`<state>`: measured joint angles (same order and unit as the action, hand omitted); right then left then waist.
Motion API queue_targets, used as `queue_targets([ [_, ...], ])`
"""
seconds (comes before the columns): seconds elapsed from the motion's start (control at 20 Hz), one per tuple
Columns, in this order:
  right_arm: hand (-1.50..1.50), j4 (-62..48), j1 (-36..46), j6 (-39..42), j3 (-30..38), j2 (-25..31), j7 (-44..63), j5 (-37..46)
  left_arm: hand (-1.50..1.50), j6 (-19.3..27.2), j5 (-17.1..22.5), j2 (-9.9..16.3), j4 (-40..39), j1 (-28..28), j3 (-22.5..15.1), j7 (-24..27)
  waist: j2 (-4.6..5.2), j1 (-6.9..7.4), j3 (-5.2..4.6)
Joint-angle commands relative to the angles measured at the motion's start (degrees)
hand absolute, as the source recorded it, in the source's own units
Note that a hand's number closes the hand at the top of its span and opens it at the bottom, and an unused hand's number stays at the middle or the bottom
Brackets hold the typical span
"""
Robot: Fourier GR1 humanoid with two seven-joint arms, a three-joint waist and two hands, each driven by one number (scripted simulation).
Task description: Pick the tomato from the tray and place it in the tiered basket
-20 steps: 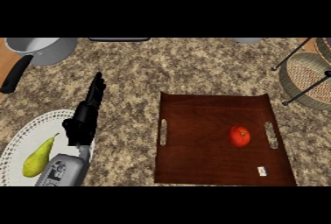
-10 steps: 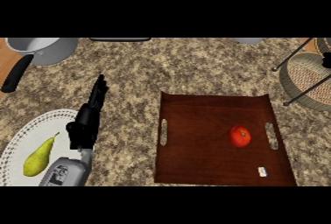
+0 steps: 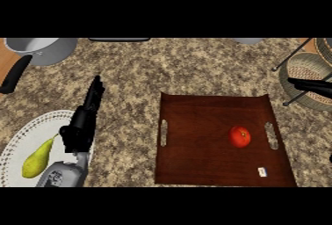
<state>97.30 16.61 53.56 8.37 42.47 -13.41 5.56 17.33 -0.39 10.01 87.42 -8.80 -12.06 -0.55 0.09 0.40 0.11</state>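
Tomato (image 3: 240, 136): red, round, glossy, small dark stem spot on top. Sits upright on the dark brown tray (image 3: 194, 167), right of centre, just beside the right handle slot, touched by nothing. Tray lies flat on the countertop, one slot handle at each side. Basket (image 3: 304, 74): woven trays on dark wire legs, at the far right edge, partly cut off, well apart from the tomato.

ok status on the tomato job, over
Left robot hand open, resting by the plate. Right robot hand at the tiered basket, fingers unclear. Tomato on the tray, untouched. Nothing around it.
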Motion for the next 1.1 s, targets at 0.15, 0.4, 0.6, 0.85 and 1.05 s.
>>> queue_targets([
  [0.15, -1.50, 0.1, -1.5, 1.3, -6.5, 1.7, -8.1, 8.9, 0.00, -0.2, -1.6, -0.6, 3.4, 2.7, -1.0, -1.0, -0.06, 0.18, -0.06],
  [0.4, -1.50, 2.7, -8.5, -1.4, -7.0, 6.2, -13.6, 13.1, 0.00, 1.1, -2.9, -2.0, 3.1, 0.2, -0.5, -4.1, -0.16, -0.56, -0.03],
  [0.6, -1.50, -5.2, -2.4, -5.0, -10.8, 5.5, -14.7, 18.1, 0.00, -0.8, -3.0, -1.2, 3.8, 1.5, 0.5, -2.5, -0.01, 0.19, -0.06],
  [0.85, -1.50, -0.4, -5.5, -9.3, -11.2, 5.1, -14.3, 21.3, 0.00, -0.8, -3.5, -3.3, 4.2, 4.2, 0.3, -1.5, -0.15, -0.20, -0.09],
  [1.05, -1.50, -4.6, -2.8, -10.5, -13.6, 5.7, -16.4, 24.6, 0.00, -1.6, -3.7, -3.5, 0.2, -0.7, 2.6, -2.3, -0.02, -0.12, -0.10],
])
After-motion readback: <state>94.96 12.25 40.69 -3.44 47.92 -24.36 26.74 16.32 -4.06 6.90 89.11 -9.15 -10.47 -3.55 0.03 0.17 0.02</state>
